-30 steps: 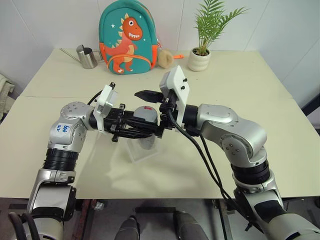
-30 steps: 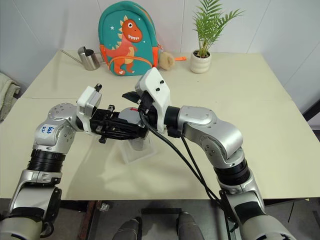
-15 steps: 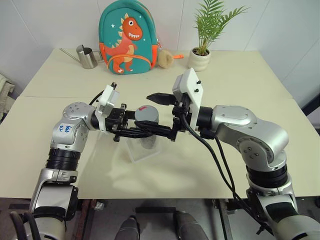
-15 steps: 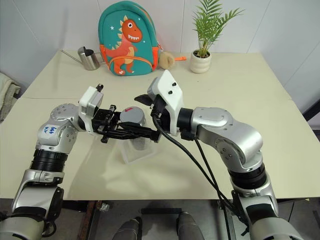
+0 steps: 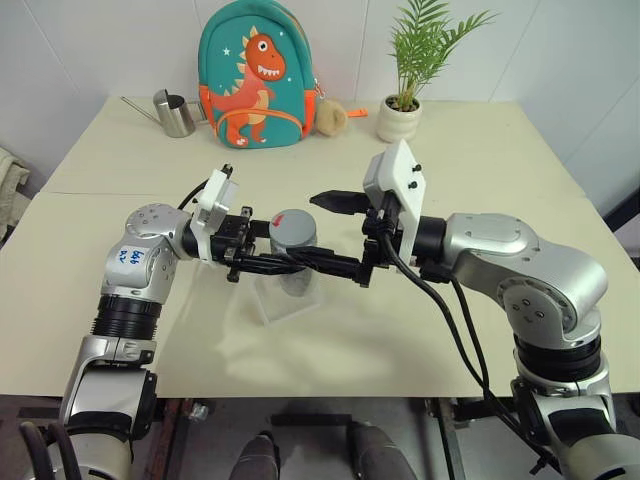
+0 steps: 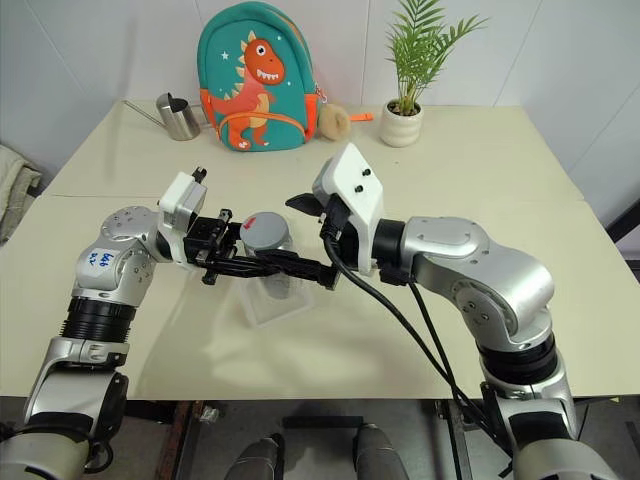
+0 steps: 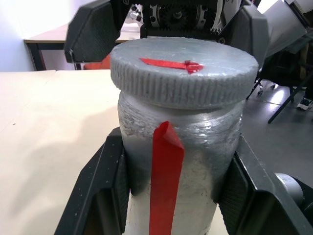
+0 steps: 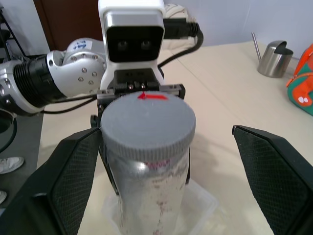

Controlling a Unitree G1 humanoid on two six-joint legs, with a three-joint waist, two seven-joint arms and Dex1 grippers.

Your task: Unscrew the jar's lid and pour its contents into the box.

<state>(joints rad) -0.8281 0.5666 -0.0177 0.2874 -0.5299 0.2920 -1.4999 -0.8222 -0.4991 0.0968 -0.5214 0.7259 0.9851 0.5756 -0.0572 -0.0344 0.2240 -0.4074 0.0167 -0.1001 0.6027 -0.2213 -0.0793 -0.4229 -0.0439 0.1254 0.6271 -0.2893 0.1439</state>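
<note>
Grey, ribbed lid (image 7: 183,71) with a red mark sits on the jar (image 5: 293,252), held upright above the clear box (image 5: 285,300) on the beige table (image 5: 330,340). Left gripper (image 5: 268,262) is clamped around the jar's body. Right gripper (image 5: 330,232) has its fingers spread wide either side of the lid, apparently not touching it.

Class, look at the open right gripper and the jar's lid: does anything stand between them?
Nothing visible does. The right gripper is open with its fingers on either side of the lid, free air between. The left gripper holds the jar lower down, below the lid.
</note>
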